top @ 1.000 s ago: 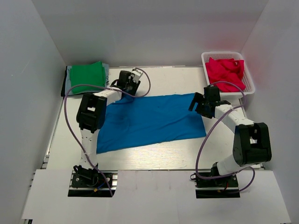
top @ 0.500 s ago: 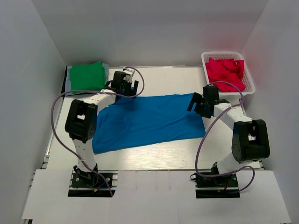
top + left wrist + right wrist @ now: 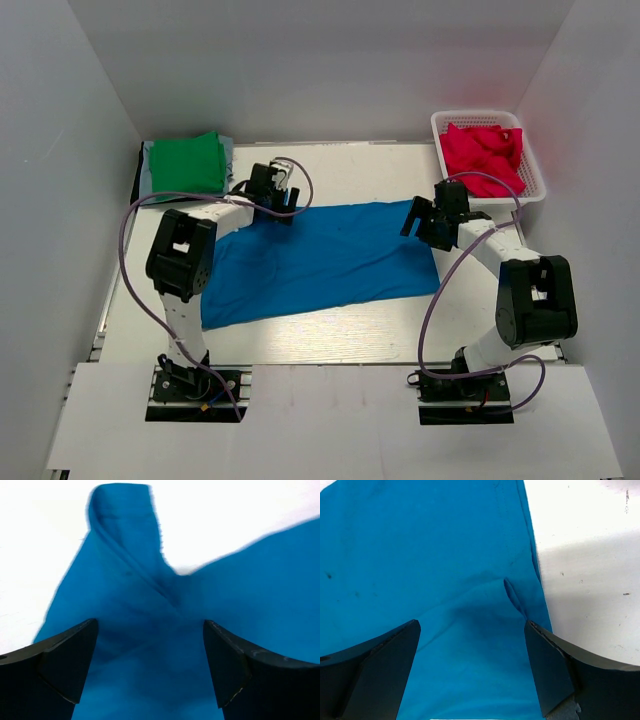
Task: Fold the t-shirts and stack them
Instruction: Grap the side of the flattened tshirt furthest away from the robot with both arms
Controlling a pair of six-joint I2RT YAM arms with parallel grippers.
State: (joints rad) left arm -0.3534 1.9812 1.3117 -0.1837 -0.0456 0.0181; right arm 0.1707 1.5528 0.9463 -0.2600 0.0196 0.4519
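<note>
Watching blue t-shirt (image 3: 320, 262) spread flat mid-table. Spotting left gripper (image 3: 150, 630) gaping wide over bunched sleeve at 11 o'clock, right gripper (image 3: 472, 627) gaping wide over hem crease at 3 o'clock. Further back: green t-shirt (image 3: 185, 163) folded at 10 o'clock, crimson t-shirts (image 3: 483, 150) heaped in basket (image 3: 537, 180) at 2 o'clock.

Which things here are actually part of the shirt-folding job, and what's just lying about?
Part of the job:
blue t-shirt, spread on the table
green t-shirt, folded, far left corner
crimson-pink t-shirts, crumpled in the basket
left tool and right tool, both open over the blue cloth

Just lying about:
white mesh basket
purple cables on the arms
</note>
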